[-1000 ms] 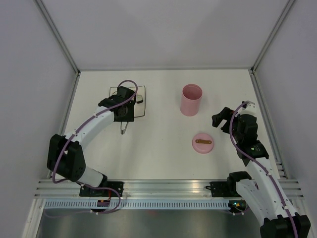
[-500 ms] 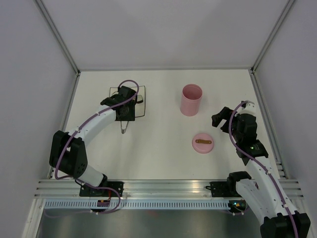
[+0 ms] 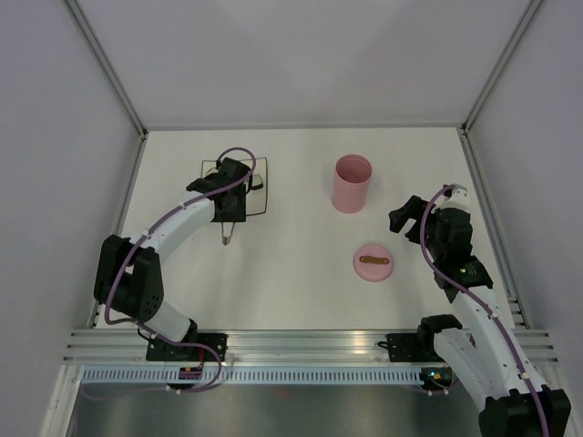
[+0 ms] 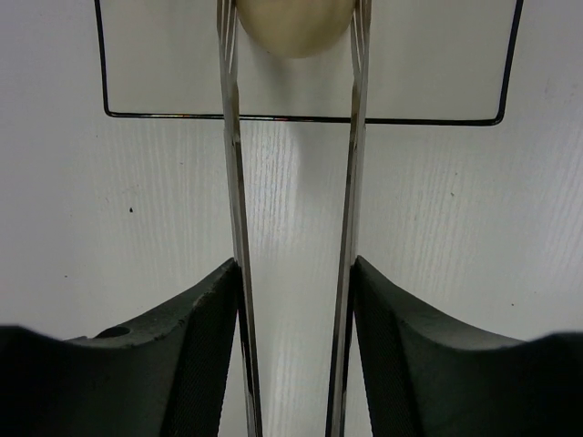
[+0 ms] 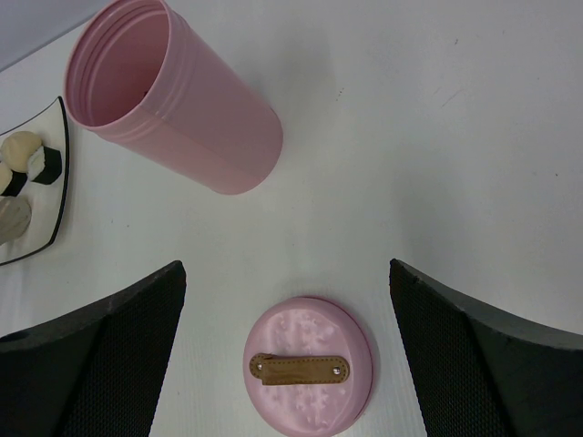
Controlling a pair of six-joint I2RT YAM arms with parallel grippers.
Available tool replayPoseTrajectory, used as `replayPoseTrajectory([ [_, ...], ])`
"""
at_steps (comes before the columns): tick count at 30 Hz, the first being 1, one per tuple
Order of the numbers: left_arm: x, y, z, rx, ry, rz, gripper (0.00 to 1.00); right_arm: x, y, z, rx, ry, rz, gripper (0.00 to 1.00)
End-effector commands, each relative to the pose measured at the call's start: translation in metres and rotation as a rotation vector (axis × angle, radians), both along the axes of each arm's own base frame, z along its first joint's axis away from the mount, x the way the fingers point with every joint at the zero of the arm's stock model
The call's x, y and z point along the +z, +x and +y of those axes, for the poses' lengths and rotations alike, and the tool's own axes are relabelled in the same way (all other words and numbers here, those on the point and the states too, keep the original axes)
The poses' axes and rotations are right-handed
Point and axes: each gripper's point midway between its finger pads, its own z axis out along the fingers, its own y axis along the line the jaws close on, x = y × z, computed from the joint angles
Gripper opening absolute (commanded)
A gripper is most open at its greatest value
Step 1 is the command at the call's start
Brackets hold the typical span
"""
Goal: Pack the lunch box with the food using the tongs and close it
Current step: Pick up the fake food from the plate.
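Note:
My left gripper (image 4: 296, 314) is shut on the silvery tongs (image 4: 233, 200), one finger outside each arm. The tongs reach forward over the plate, and a pale beige ball of food (image 4: 293, 23) sits between their arms, touching both. From above, the left gripper (image 3: 228, 208) covers most of the plate, and the tongs' joined end (image 3: 227, 238) sticks out toward me. The pink lunch box (image 3: 352, 182) stands open and upright. Its lid (image 5: 308, 369) lies flat on the table below my open right gripper (image 5: 285, 269). More food (image 5: 36, 159) shows on the plate's edge.
The white plate with a black rim (image 4: 301, 116) lies at the left back of the table, also seen from above as the plate (image 3: 266, 189). The lid (image 3: 373, 264) lies between the lunch box and the right arm's base. White walls enclose the table.
The left arm's elbow has shifted slightly right while its gripper stays over the plate, squeezing the tongs a little narrower. The right arm has not moved.

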Motion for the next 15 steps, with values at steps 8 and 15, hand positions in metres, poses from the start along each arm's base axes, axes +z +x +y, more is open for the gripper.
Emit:
replayPoseTrajectory([
  [8, 0.03, 0.021, -0.003, -0.041, -0.012, -0.106, 0.37, 0.012, 0.007, -0.001, -0.026, 0.028, -0.042, 0.98],
  [15, 0.08, 0.019, -0.003, -0.088, -0.039, -0.209, 0.31, 0.006, 0.006, -0.016, -0.15, 0.058, 0.0, 0.98],
])
